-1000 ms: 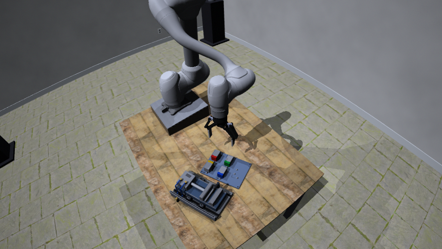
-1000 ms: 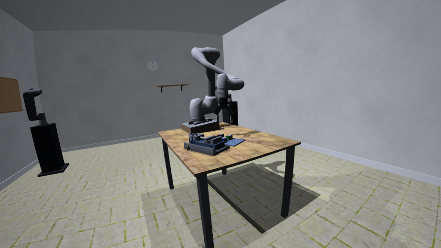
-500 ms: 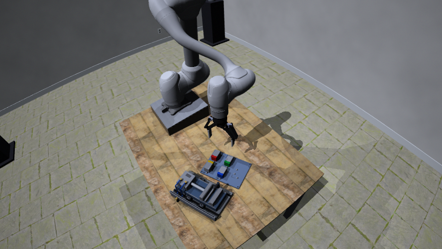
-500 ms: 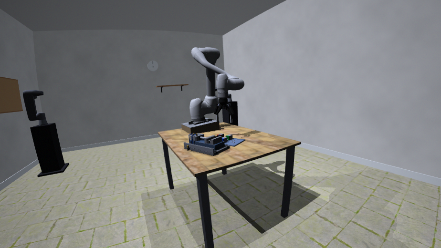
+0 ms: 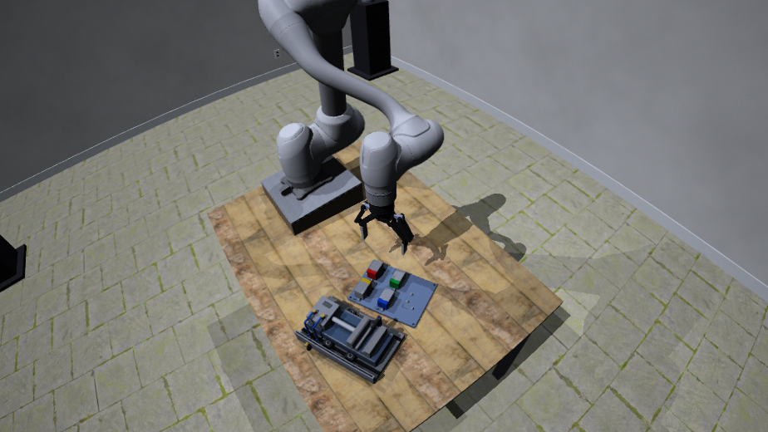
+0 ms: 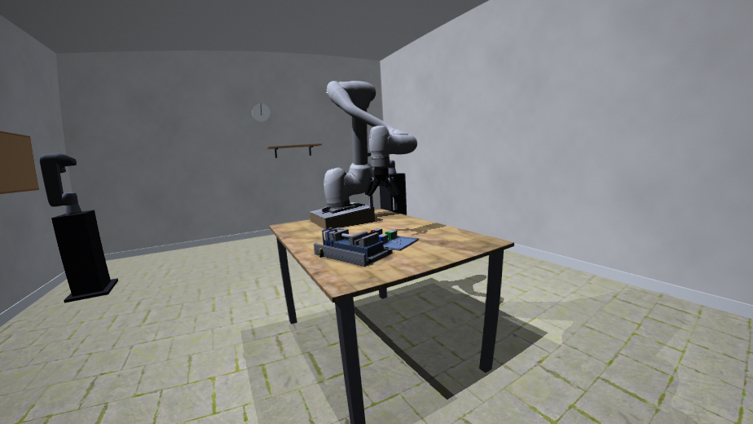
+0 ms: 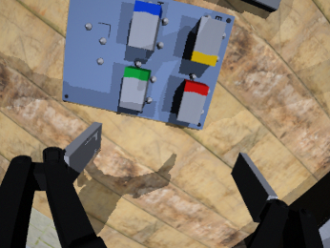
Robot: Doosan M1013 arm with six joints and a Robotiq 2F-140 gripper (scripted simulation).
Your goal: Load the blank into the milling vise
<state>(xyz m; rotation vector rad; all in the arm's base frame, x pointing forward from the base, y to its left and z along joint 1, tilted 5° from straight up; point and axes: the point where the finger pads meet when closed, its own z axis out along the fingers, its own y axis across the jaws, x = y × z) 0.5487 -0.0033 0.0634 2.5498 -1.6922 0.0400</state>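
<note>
Your green-ended blank [image 5: 397,278] [image 6: 391,235] [image 7: 135,89] lies on the infeed plate [image 5: 424,301] [image 6: 402,243] [image 7: 86,81], below and apart from your pincer [image 5: 383,243] [image 6: 383,206] [image 7: 170,150], which hangs fully spread above the bench [image 5: 483,301] [image 6: 447,253] [image 7: 215,191], gripping and touching nothing.

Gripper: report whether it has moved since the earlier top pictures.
No. In the top view, the gripper hangs in the same spot relative to the infeed plate.
</note>
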